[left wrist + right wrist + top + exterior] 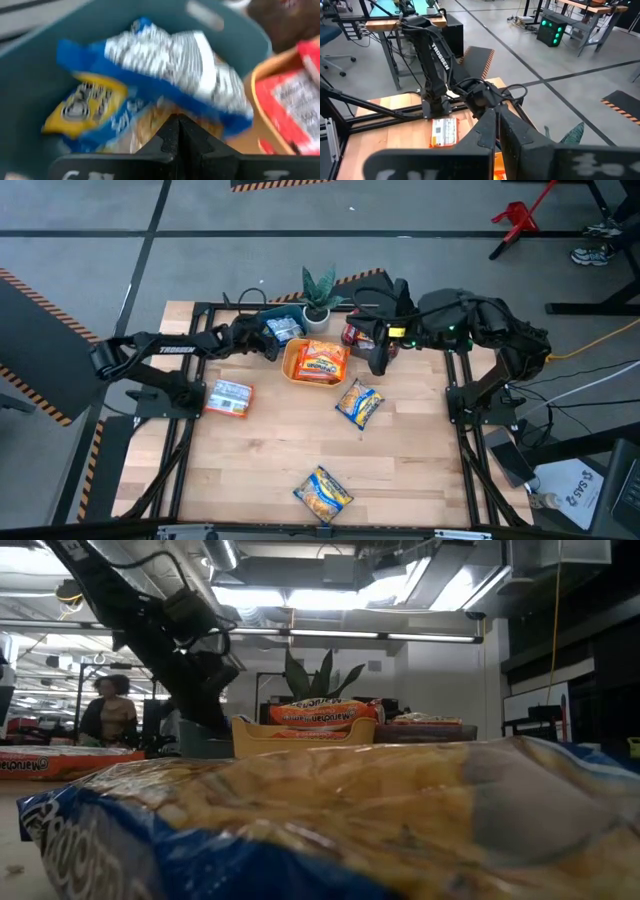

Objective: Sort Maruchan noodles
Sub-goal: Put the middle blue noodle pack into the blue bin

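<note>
Mid-sort, judging by the layout: left gripper (268, 336) reaching over the teal bin (283, 330) at upper centre of the high view, jaws pressed shut and empty in the left wrist view, directly above yellow-and-blue packets (165, 70) lying loose inside that bin. Likely still working on the packets there. Right gripper (379, 360) poised near the orange bin (292, 367) at centre, jaws closed on nothing in the right wrist view. Orange packets (320, 363) stacked in the orange bin; a red-printed packet (356, 333) just right of it, its container too hidden to name. Still loose on the bench (270, 450): an orange-and-white packet (229, 397) at left centre, one yellow-and-blue packet (359, 404) just right of centre, another (322, 492) at lower centre, filling the foreground of the low view. Potted plant (318, 292) standing behind the bins. Once done at the teal bin, probably: lift clear, open the jaws, descend flat onto a loose packet, match its colour to the proper bin.
</note>
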`<state>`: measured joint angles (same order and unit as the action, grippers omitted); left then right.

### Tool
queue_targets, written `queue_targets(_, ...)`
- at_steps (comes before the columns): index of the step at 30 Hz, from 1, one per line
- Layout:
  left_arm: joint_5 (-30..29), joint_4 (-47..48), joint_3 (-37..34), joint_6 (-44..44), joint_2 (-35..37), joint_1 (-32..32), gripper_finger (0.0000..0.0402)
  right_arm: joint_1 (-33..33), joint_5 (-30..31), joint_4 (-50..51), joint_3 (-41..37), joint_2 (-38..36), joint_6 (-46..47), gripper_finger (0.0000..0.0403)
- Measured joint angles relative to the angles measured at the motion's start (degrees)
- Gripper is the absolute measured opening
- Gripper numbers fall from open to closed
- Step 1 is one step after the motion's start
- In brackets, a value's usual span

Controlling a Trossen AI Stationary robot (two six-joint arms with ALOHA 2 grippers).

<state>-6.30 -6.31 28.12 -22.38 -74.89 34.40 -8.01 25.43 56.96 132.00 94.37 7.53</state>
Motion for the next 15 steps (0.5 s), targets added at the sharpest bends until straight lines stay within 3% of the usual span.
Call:
queue_targets(4, 1.95, -5.81, 0.35, -0.40, -1.96, 1.00, 0.0000, 0.00, 0.04, 0.25, 0.00, 0.00, 0.09, 0.0007)
queue_targets(15, 3.61, -6.02, 11.51, 4.82, -6.91, 4.59, 0.0000, 0.02, 0.02, 0.23, 0.00, 0.00, 0.09, 0.0007)
